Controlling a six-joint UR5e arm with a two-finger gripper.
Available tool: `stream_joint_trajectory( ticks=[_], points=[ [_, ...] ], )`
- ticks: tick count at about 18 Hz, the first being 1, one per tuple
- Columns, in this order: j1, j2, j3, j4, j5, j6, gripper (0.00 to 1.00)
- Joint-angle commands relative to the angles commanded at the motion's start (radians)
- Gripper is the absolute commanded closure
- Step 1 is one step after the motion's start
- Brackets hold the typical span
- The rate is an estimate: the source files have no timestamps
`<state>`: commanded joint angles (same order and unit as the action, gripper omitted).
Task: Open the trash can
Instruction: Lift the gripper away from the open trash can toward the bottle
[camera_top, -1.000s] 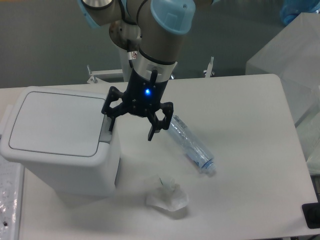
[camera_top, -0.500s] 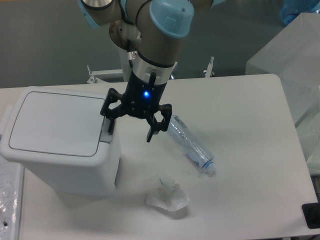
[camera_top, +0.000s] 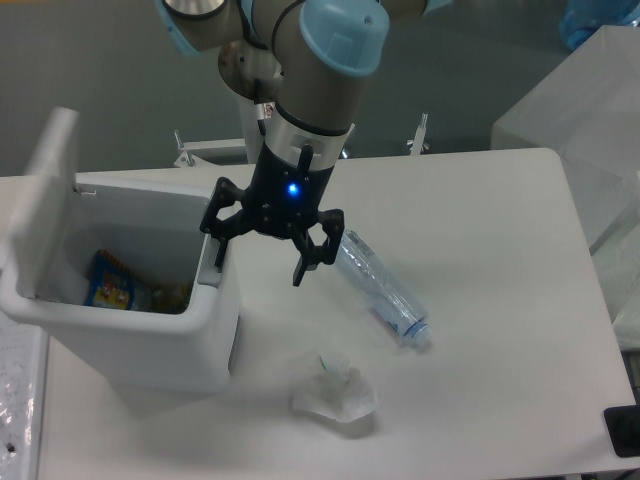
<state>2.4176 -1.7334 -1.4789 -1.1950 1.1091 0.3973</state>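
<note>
Trash can (camera_top: 130, 330) sits at the table's (camera_top: 500, 330) front-left edge, lid (camera_top: 50, 190) swung up on its far-left side, colourful packaging (camera_top: 112, 282) inside. Nearest the camera lies crumpled plastic (camera_top: 334, 394); beyond it a clear bottle (camera_top: 382, 290) lies aslant. The gripper (camera_top: 262, 260) hangs spread wide and empty, one fingertip at the can's right rim. Bare tabletop stretches right.

clear plastic bottle (camera_top: 382, 289) lying on table (camera_top: 500, 300), crumpled wrapper (camera_top: 334, 394)
</note>
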Motion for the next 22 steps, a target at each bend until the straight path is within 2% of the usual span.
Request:
stream_joint_trajectory(
  ticks=[2,6,9,12,15,17,22],
  points=[
    [0.006,-0.002,0.012,0.006,0.002,0.008,0.0],
    [0.012,-0.035,0.012,0.118,0.02,0.014,0.0],
    [0.063,-0.055,0.014,0.17,0.063,0.035,0.0],
    [0.119,-0.092,0.009,0.187,0.107,0.139,0.0],
    [0.155,-0.11,-0.009,0.19,0.201,0.271,0.0],
    [0.185,-0.149,-0.009,0.199,0.245,0.36,0.0],
    [0.282,-0.213,-0.009,0.201,0.261,0.618,0.0]
  ],
)
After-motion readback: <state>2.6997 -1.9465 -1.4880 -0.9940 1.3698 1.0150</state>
